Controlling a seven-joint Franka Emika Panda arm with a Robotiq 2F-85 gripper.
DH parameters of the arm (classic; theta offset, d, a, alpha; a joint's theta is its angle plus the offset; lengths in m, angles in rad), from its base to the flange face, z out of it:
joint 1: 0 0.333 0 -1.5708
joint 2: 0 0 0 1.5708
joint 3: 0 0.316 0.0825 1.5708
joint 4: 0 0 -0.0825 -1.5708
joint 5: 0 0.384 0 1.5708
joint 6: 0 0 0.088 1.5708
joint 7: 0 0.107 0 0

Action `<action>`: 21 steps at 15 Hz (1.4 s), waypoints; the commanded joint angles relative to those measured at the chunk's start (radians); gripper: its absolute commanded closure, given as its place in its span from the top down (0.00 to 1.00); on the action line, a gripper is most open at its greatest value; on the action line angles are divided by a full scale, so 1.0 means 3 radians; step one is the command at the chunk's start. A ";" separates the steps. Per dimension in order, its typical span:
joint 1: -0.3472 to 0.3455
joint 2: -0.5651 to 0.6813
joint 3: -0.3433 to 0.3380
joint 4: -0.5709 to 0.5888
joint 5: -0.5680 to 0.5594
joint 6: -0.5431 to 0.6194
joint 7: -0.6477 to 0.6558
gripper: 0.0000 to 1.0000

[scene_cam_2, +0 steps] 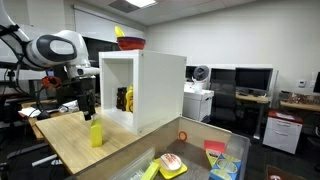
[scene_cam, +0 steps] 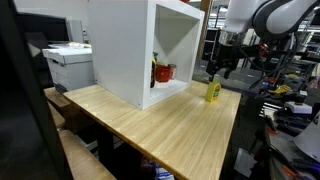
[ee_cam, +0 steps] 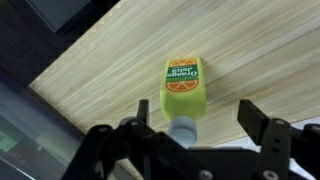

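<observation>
Though blurry, probably plastic, boxy bottle [ee_cam: 183,95]

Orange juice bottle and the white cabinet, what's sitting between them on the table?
Nothing. Between the orange juice bottle and the white cabinet there is only a bare strip of the wooden table, as both exterior views show.

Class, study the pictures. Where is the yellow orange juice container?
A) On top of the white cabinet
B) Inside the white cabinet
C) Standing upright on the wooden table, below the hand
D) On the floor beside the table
C: the juice container stands upright on the wooden table, outside the white cabinet, with the open hand directly above it, its fingers apart on either side.
</observation>
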 commanded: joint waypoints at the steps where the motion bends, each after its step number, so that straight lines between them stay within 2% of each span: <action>1: -0.0031 -0.0030 0.0038 -0.0001 -0.0088 -0.0049 0.0196 0.66; 2: -0.0033 -0.0030 0.0040 -0.0001 -0.0096 -0.0048 0.0215 0.63; 7: -0.0102 -0.0067 0.0085 -0.0020 -0.0319 -0.0030 0.0483 0.32; 8: -0.0133 -0.0083 0.0105 -0.0020 -0.0429 -0.0059 0.0609 0.57; 9: -0.0140 -0.0090 0.0107 -0.0021 -0.0476 -0.0075 0.0674 0.70; 10: -0.0148 -0.0089 0.0106 -0.0020 -0.0548 -0.0081 0.0766 0.70; 11: -0.0144 -0.0088 0.0102 -0.0020 -0.0580 -0.0087 0.0802 0.65; 12: -0.0138 -0.0084 0.0096 -0.0020 -0.0614 -0.0092 0.0841 0.29; 14: -0.0106 -0.0073 0.0073 -0.0020 -0.0620 -0.0091 0.0851 0.32; 16: -0.0081 -0.0063 0.0053 -0.0021 -0.0599 -0.0072 0.0808 0.23; 17: -0.0063 -0.0057 0.0040 -0.0021 -0.0579 -0.0044 0.0766 0.10; 21: -0.0015 -0.0067 0.0027 -0.0040 -0.0579 0.0034 0.0687 0.10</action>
